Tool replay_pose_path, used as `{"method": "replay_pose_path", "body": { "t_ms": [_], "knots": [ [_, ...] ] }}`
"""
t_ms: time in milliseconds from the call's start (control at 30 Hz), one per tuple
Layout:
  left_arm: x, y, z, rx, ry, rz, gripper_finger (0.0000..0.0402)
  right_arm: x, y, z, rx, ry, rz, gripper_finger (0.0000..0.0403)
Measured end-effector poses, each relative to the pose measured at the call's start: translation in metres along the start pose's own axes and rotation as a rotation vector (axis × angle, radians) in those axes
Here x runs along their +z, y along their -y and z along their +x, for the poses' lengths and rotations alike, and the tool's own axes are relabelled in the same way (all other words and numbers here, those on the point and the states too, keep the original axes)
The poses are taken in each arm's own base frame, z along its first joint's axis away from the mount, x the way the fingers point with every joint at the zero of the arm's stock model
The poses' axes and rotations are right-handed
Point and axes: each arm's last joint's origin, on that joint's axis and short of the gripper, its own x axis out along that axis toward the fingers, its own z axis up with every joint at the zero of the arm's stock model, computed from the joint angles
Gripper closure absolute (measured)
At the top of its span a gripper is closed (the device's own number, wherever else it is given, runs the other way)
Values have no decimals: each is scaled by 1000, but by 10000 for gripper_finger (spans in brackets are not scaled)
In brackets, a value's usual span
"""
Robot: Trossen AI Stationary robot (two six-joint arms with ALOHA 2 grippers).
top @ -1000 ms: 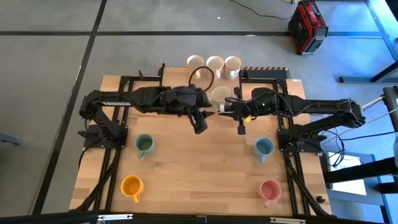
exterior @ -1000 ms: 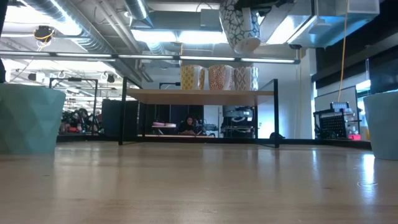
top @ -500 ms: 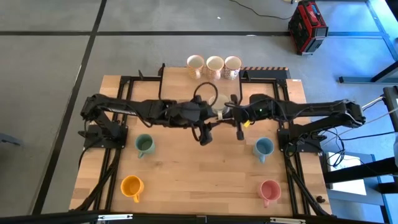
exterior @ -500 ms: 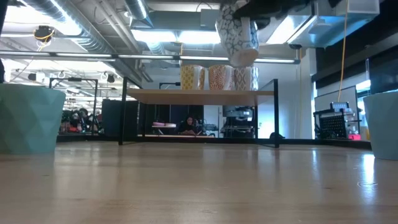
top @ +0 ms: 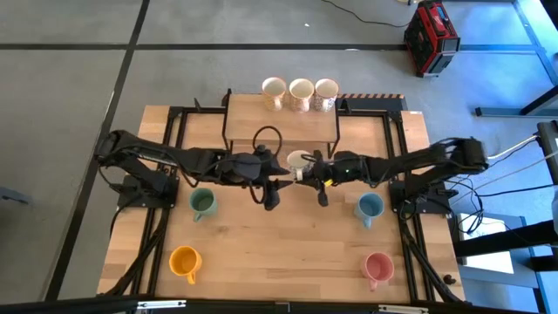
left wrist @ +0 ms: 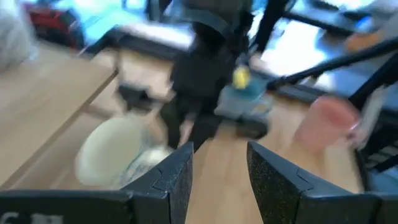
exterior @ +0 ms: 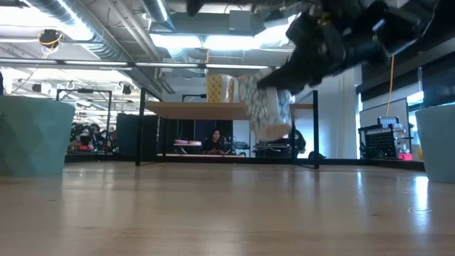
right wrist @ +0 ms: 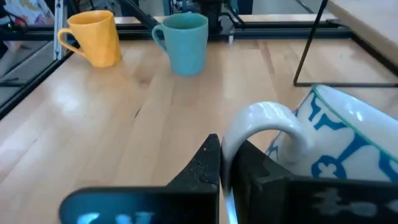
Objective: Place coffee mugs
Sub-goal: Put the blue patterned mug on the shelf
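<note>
Four mugs set out: the green mug (top: pixel 203 204), orange mug (top: pixel 184 260), light blue mug (top: pixel 370 208) and pink mug (top: pixel 377 267) stand apart on the tabletop (top: pixel 279 244), two on each side.
Three on the shelf: cream mugs (top: pixel 300 92) wait in a row along the far edge of the raised shelf (top: pixel 261 122).
One in transit: a white mug with blue pattern (right wrist: pixel 348 149) hangs above the tabletop centre, just in front of the shelf, tilted in the low view and not touching the wood.
Right gripper (right wrist: pixel 227 163): fingers closed on that mug's handle, one each side of the loop.
Left gripper (left wrist: pixel 217 171): close beside the carried mug at the centre, fingers parted and empty.
Done so far: by my reading, half of the eight are placed.
Left to do: setting this mug down, then bringing the three from the shelf, apparently.
</note>
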Motion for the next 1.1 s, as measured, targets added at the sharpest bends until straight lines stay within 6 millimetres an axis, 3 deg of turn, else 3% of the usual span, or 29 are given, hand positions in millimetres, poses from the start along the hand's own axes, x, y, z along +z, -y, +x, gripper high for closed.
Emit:
{"method": "replay_pose_path", "body": {
  "t_ms": [400, 767, 1100],
  "knots": [
    [-8, -6, -7, 22, -53, 22, 257, -45, 7, 44, -55, 10, -38, 402],
    [-8, -9, -6, 56, -55, 91, 257, -55, 6, 51, 27, 15, -95, 396],
    [-9, -11, -5, 44, -72, 121, 257, -64, 6, 51, 3, -71, -21, 290]
  ]
}}
